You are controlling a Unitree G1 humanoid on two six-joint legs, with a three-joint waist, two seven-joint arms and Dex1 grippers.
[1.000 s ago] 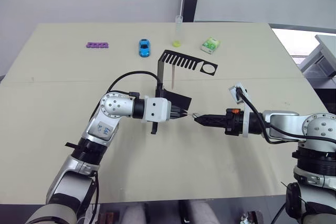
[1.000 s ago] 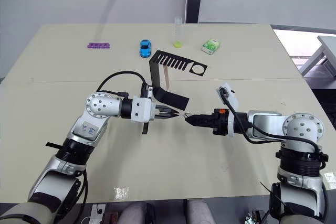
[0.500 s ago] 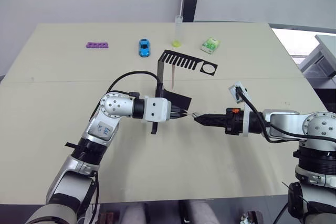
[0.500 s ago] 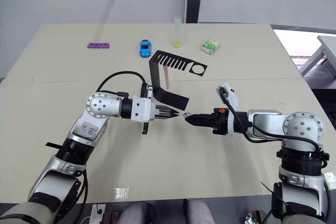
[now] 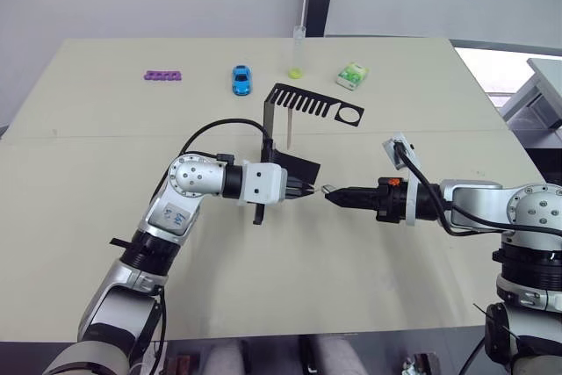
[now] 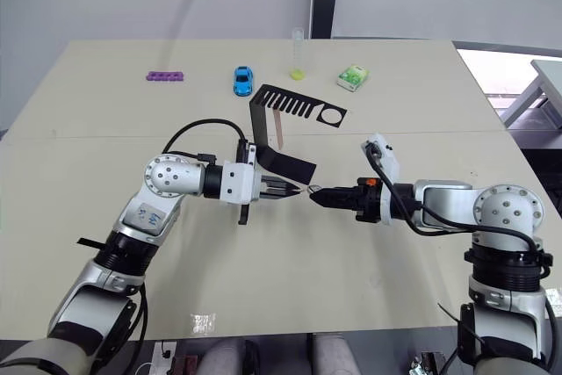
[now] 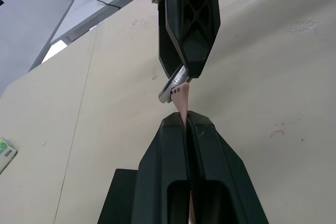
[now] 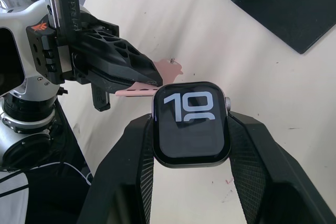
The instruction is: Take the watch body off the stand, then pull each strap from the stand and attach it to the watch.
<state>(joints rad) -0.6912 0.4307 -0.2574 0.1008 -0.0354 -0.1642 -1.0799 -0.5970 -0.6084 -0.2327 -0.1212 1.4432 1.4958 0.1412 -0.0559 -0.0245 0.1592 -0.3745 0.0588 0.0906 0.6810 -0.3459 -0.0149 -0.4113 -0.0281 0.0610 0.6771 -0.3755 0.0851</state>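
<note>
The black stand (image 5: 303, 104) sits mid-table, and one pale pink strap (image 5: 288, 134) hangs from its slotted arm. In front of it my two grippers meet tip to tip well above the table. My left gripper (image 5: 307, 190) is shut on the other strap (image 7: 181, 99), whose end pokes out toward the watch body (image 8: 191, 123). My right gripper (image 5: 331, 195) is shut on the watch body by its sides, screen lit and facing the wrist camera. The strap's tip touches the edge of the watch body (image 7: 172, 86).
At the back of the table lie a purple piece (image 5: 163, 75), a blue toy car (image 5: 241, 79), a tube with yellow-green liquid (image 5: 297, 52) and a green-and-white box (image 5: 351, 75). The stand's flat base (image 5: 297, 165) lies just behind my left gripper.
My right wrist has shifted very slightly. Both grippers stay tip to tip with the same holds.
</note>
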